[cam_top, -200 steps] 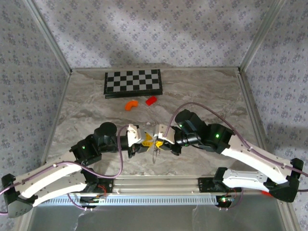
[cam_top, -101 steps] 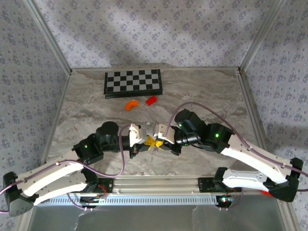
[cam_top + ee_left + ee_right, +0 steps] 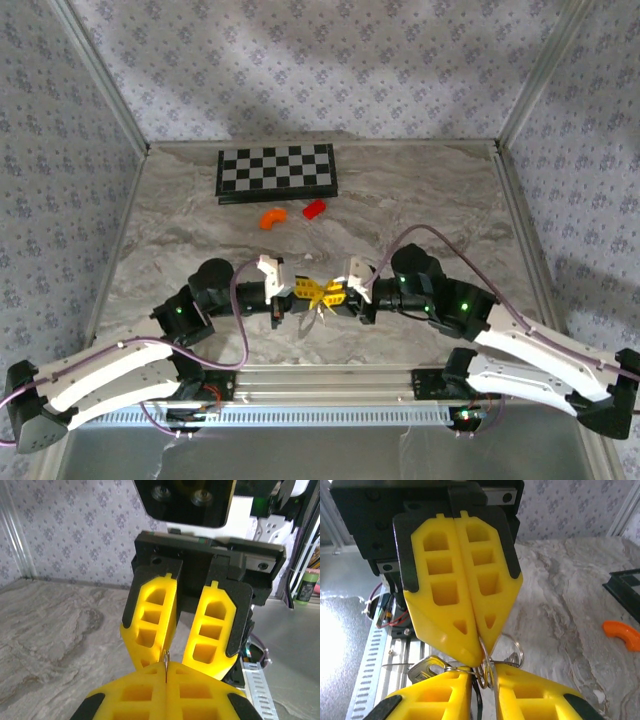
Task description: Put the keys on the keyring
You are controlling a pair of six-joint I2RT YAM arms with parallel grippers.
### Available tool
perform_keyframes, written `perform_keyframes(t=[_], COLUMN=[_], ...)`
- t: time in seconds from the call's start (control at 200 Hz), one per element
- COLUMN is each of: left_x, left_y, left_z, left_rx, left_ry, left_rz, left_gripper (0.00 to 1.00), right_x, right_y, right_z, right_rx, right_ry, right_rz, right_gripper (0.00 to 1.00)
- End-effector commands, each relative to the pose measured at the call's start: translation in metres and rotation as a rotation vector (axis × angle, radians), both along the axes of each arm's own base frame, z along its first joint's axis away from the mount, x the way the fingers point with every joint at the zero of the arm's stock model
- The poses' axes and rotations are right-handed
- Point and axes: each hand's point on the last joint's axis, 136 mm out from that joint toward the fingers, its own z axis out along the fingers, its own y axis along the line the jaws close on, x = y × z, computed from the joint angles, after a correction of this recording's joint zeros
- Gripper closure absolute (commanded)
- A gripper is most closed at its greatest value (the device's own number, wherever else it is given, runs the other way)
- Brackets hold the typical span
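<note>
left arm: held high above the near edge of the worktop (image 3: 430,200), elbow out to the side, wrist aimed in at the middle
right arm: same deal mirrored, forearm coming in from the near right corner, wrist level, nose to nose with the other one
left tool (image 3: 303,293): clenched, yellow fingers pressed flat together, pinching the thin metal of the keyring (image 3: 485,673) right at the tips
right tool (image 3: 338,296): released, fingers stand apart with a gap, and the ring loops sit in that gap
keyring: up off the worktop between the two tools, hanging from the left tool's tips
keys (image 3: 423,669): silvery bit dangling off the loops, just under the left tool's tip
back of the worktop: checkerboard (image 3: 277,172), with an orange curved piece (image 3: 272,217) and a red block (image 3: 315,208) just in front of it, well apart from the tools
</note>
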Motion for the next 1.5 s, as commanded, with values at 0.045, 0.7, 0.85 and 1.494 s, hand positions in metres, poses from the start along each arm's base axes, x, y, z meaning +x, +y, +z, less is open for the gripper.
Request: perform_keyframes(t=[0.045, 0.7, 0.85, 1.494], left_x=[-0.016, -0.014, -0.014, 0.012], left_y=[0.003, 0.006, 0.006, 0.013], left_z=[0.044, 0.030, 0.031, -0.006], left_rx=[-0.182, -0.119, -0.123, 0.113], left_ry=[-0.057, -0.040, -0.040, -0.061], left_rz=[-0.074, -0.049, -0.052, 0.105], left_gripper=[1.00, 1.00, 1.00, 0.92], right_x=[0.001, 0.001, 0.001, 0.009], right_y=[0.001, -0.010, -0.009, -0.013], right_z=[0.037, 0.043, 0.041, 0.018], right_rx=[0.184, 0.209, 0.201, -0.083], right_ry=[-0.045, -0.092, -0.087, -0.093], right_rz=[-0.014, -0.039, -0.037, -0.054], right_gripper=[0.85, 0.80, 0.86, 1.00])
